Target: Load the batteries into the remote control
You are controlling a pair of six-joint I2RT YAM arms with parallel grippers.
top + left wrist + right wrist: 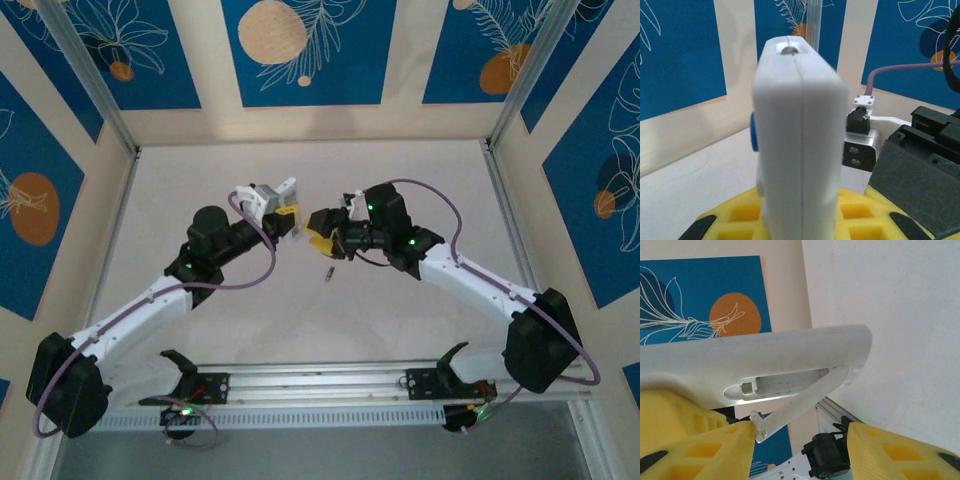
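No lettering, brand, number or sign is legible, neither on the remote control (800, 140) nor the wall panels (300, 50).

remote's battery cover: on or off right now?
Half off. The cover angles away from the remote, one end touching it near the remote's tip; the compartment slot is exposed.

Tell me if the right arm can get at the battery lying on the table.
Likely yes: the battery lies bare on the table, near the right tool, whose jaws stand open around the white cover flap without clamping it.
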